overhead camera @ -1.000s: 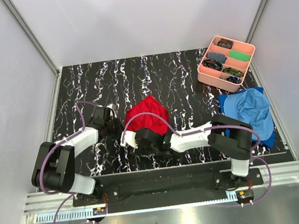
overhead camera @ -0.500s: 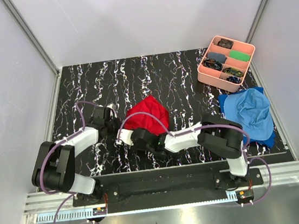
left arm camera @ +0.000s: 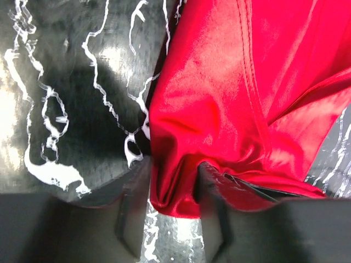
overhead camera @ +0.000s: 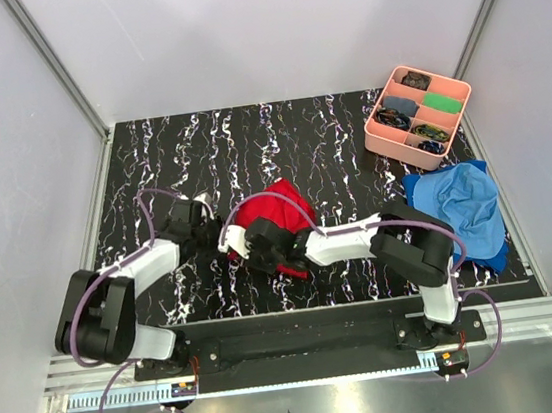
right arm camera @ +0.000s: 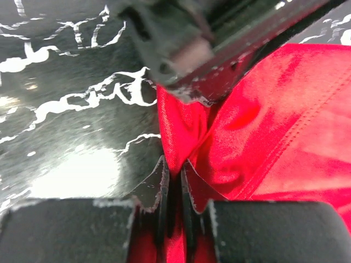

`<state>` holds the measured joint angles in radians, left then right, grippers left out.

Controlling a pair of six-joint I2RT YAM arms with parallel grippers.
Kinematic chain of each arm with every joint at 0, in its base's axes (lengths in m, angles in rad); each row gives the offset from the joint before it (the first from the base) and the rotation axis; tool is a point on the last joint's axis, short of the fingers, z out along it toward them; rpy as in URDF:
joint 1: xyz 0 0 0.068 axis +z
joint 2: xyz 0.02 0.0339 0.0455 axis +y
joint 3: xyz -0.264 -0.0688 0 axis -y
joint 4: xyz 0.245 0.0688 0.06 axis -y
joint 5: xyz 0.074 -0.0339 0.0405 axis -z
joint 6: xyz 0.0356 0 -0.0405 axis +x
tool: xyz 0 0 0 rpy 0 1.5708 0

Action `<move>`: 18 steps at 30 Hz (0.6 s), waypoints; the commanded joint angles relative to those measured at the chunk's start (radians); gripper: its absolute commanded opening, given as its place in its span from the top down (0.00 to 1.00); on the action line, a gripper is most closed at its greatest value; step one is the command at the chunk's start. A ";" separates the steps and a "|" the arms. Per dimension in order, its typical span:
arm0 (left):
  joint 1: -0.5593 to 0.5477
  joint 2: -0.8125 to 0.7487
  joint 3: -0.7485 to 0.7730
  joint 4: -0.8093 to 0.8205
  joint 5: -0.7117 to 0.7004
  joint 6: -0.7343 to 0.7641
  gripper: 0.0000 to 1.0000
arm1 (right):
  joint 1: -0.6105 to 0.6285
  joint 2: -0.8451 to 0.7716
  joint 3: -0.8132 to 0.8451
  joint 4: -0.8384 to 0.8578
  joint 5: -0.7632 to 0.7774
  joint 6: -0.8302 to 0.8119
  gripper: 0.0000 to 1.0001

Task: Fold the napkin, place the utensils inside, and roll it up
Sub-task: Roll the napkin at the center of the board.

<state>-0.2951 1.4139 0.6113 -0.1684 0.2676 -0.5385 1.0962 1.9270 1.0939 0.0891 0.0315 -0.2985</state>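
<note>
The red napkin (overhead camera: 282, 211) lies bunched on the black marbled table (overhead camera: 248, 139), between both arms. My right gripper (right arm camera: 174, 164) is shut on a pinched fold at the napkin's (right arm camera: 285, 120) left edge; from above the right gripper (overhead camera: 236, 240) sits at the cloth's near-left corner. My left gripper (left arm camera: 171, 178) stands open, its jaws apart with a loose fold of the napkin (left arm camera: 219, 82) hanging between them, not squeezed. From above the left gripper (overhead camera: 211, 237) is right beside the right one. The utensils are out of view.
A pink tray (overhead camera: 385, 135) with dark small items stands at the back right. A blue cloth (overhead camera: 462, 204) lies crumpled at the right edge. White walls and metal rails close in the table on three sides.
The left gripper's jaws have parted from shut. The right gripper barely moved at the napkin's left edge and shut on it. The cloth has bunched up and shifted slightly.
</note>
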 commanded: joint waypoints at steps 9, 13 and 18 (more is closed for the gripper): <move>0.051 -0.239 -0.146 0.086 -0.131 -0.061 0.30 | -0.091 0.030 0.015 -0.249 -0.433 0.150 0.93; 0.050 -0.334 -0.217 0.168 -0.091 -0.064 0.28 | -0.136 0.058 0.032 -0.256 -0.544 0.177 0.93; 0.051 -0.420 -0.301 0.263 0.008 -0.060 0.27 | -0.203 0.107 0.083 -0.281 -0.712 0.219 0.94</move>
<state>-0.2474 1.0512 0.3519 -0.0456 0.2001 -0.6003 0.9325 1.9606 1.1568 -0.0574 -0.5056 -0.1341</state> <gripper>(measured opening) 0.719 0.120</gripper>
